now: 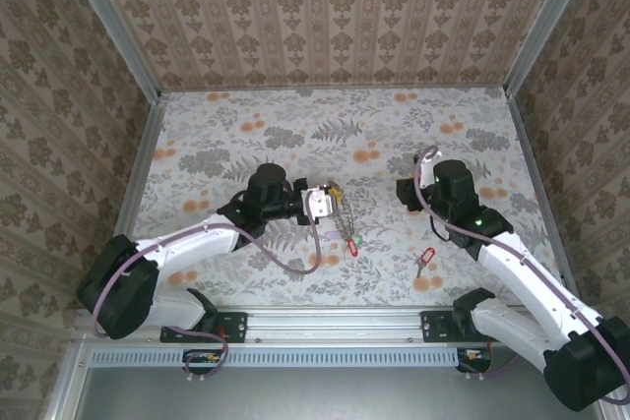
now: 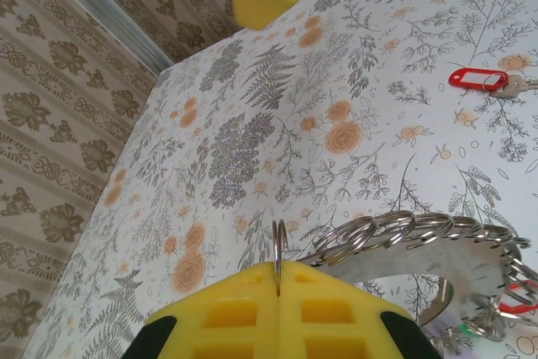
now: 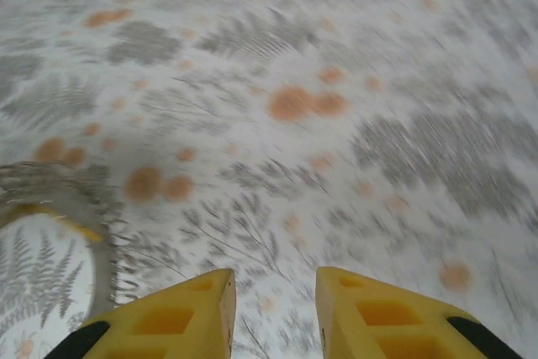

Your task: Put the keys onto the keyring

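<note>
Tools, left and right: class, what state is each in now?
Left tool: closed, holding the silvery coiled metal keyring.
Right tool: open, holding nothing.

Bright, even light with soft, faint shadows. The right wrist view is smeared by blur — the floral table (image 3: pixel 336 81) streaks; the other views are sharp.

Lab test booth: wallpapered panels (image 1: pixel 335 17) in aluminium framing (image 1: pixel 111 22) around a floral tabletop (image 1: pixel 295 125).
</note>
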